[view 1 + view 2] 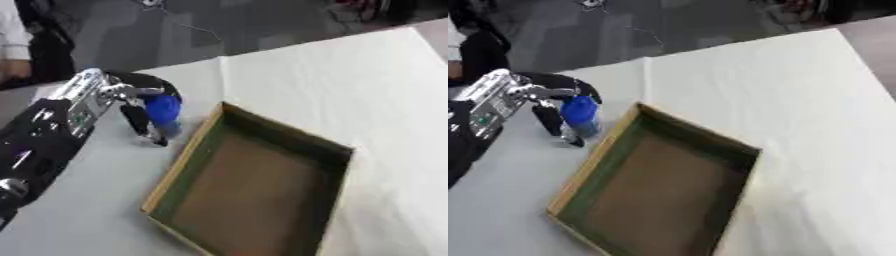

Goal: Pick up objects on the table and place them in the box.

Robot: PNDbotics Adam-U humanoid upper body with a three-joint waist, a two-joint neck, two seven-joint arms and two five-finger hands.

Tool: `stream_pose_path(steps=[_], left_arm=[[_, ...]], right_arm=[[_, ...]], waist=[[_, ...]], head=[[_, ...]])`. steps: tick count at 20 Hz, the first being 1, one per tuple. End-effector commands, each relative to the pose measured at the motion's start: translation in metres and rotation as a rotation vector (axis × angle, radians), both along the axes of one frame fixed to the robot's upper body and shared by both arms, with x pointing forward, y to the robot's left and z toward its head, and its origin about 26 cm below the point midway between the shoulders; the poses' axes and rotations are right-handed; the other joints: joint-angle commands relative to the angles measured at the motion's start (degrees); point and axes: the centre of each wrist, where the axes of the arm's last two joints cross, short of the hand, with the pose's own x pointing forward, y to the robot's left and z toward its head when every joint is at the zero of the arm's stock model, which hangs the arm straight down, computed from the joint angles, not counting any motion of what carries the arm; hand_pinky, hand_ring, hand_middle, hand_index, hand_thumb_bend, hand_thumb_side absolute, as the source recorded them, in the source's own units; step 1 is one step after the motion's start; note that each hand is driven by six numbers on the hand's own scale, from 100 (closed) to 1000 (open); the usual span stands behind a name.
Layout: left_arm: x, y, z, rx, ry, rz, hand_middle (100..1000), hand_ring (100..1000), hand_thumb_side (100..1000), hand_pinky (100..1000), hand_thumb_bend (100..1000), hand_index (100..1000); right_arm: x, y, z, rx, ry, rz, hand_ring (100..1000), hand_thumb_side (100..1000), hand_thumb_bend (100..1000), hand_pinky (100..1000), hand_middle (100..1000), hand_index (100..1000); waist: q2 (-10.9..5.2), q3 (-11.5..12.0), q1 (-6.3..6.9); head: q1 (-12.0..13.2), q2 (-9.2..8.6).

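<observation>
The shallow cardboard box (254, 185) lies nearest on the white table (367, 90), askew, its brown floor bare. Just beyond its left wall, the left hand (140, 107) arches down from the left side, fingers curled round what seems a blue bottle (164, 114) standing upright on the tabletop.
</observation>
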Motion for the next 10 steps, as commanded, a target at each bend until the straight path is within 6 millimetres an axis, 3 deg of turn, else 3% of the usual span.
stream_pose_path(steps=[1, 4, 6, 8, 10], left_arm=[[-0.0031, 0.0073, 0.0011, 0.012, -0.024, 0.023, 810, 622, 380, 462, 418, 794], [-0.003, 0.0074, -0.0012, -0.01, -0.063, 0.018, 676, 486, 471, 283, 264, 718], [-0.0028, 0.0075, -0.0028, -0.024, -0.089, 0.015, 575, 391, 581, 171, 100, 688], [-0.0027, 0.0076, -0.0046, -0.039, -0.118, 0.013, 496, 310, 669, 100, 100, 655], [-0.0025, 0.0079, -0.0071, -0.055, -0.141, 0.012, 418, 228, 675, 100, 100, 609]], right_arm=[[-0.0033, 0.0007, 0.0073, -0.114, -0.336, 0.039, 427, 841, 100, 100, 438, 371], [-0.0033, 0.0008, 0.0076, -0.114, -0.337, 0.039, 427, 841, 100, 100, 438, 371], [-0.0033, 0.0009, 0.0077, -0.115, -0.337, 0.039, 427, 841, 100, 100, 439, 371], [-0.0033, 0.001, 0.0078, -0.115, -0.338, 0.039, 427, 841, 100, 100, 439, 370], [-0.0033, 0.0011, 0.008, -0.115, -0.339, 0.04, 428, 841, 100, 100, 439, 370]], waist=[[-0.54, 0.0, -0.56], [-0.53, 0.0, -0.57], [-0.51, 0.0, -0.59], [-0.5, 0.0, -0.59], [-0.48, 0.0, -0.6]], head=[[0.5, -0.87], [0.5, -0.95], [0.5, -0.97], [0.5, -0.98], [0.5, -0.99]])
